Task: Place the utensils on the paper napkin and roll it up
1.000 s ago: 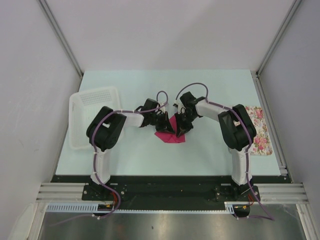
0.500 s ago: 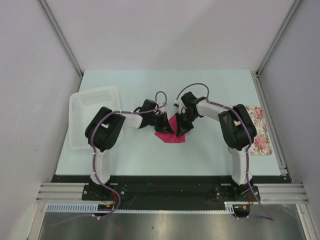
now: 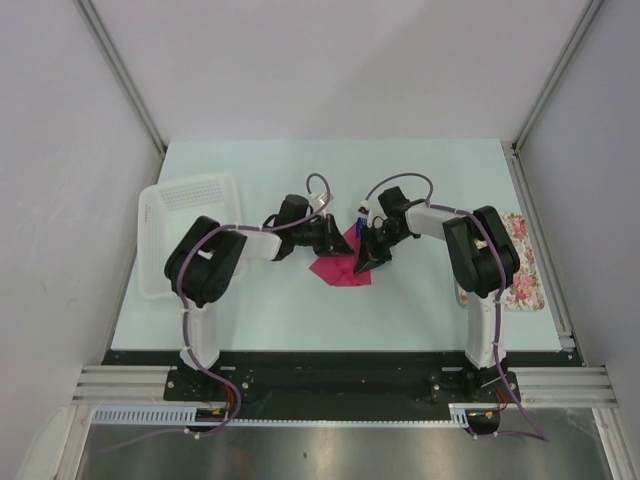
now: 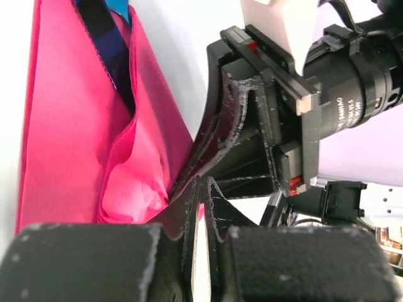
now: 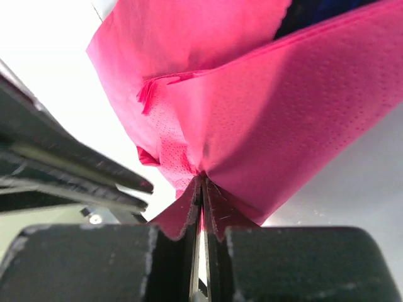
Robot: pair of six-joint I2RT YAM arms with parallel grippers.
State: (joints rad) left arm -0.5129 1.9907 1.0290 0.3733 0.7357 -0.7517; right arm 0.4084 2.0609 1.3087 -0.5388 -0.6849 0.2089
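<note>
– Pale green table [image 3: 250,300], grey walls standing around it. What is sitting on it?
– Item 1: pink napkin [image 3: 345,268], lying near the middle of the table between the 2 arms, partly folded over on itself. Item 2: dark blue utensils [image 4: 107,44], lying inside the fold, with 1 end showing at the open side.
– And how are the grippers standing?
– Left gripper [image 4: 195,189]: jaws pressing together, holding nothing, a little above the napkin. Right gripper [image 5: 201,182]: jaws also pressing together, nipping a corner of the same sheet. Both are meeting tip to tip over the napkin, very close to each other.
– Anything else listing?
– Item 3: white basket [image 3: 150,240], sitting at the left edge. Item 4: floral tray [image 3: 525,270], lying at the right edge, partly hiding behind the right arm.
</note>
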